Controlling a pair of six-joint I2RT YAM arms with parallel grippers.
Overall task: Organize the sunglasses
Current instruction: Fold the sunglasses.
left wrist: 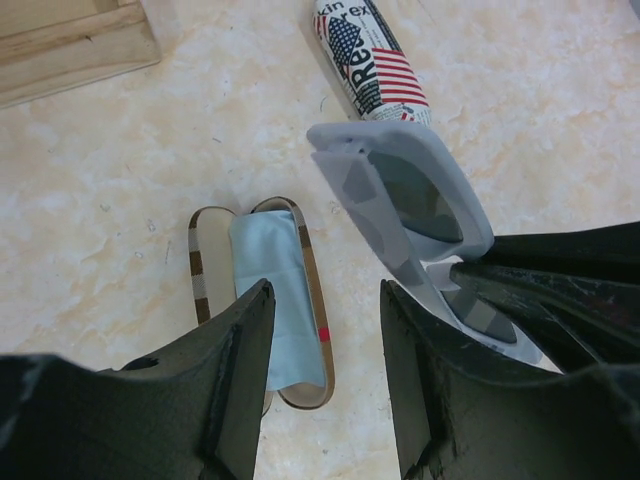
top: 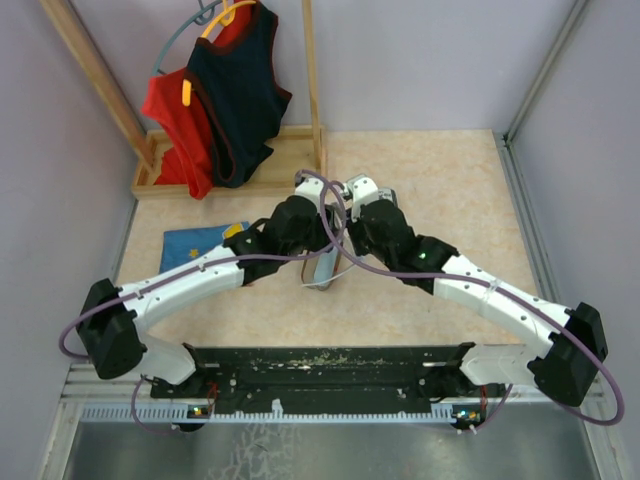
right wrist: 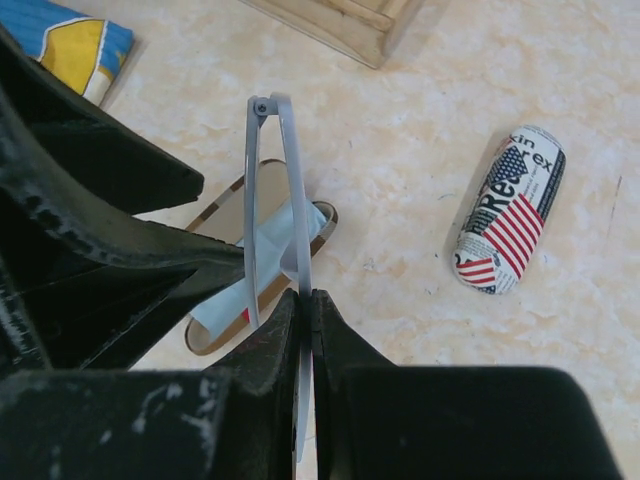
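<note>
A white-grey pair of sunglasses [left wrist: 410, 195] with dark lenses hangs folded above the table. My right gripper [right wrist: 308, 296] is shut on its front frame near the bridge, holding the pair on edge. Below it lies an open plaid case [left wrist: 312, 270] with a light-blue cloth [left wrist: 270, 290] inside. Just left of the sunglasses, my left gripper [left wrist: 325, 335] is open over the case's near end, with nothing between its fingers [left wrist: 245, 370]. In the top view both wrists meet over the case [top: 322, 270] and hide the sunglasses. No dark brown pair shows.
A shut flag-print case [right wrist: 508, 212] lies on the table beyond and to the right of the plaid case. A blue and yellow cloth item [top: 200, 245] lies at the left. A wooden rack [top: 250, 165] with red and navy garments stands at the back left.
</note>
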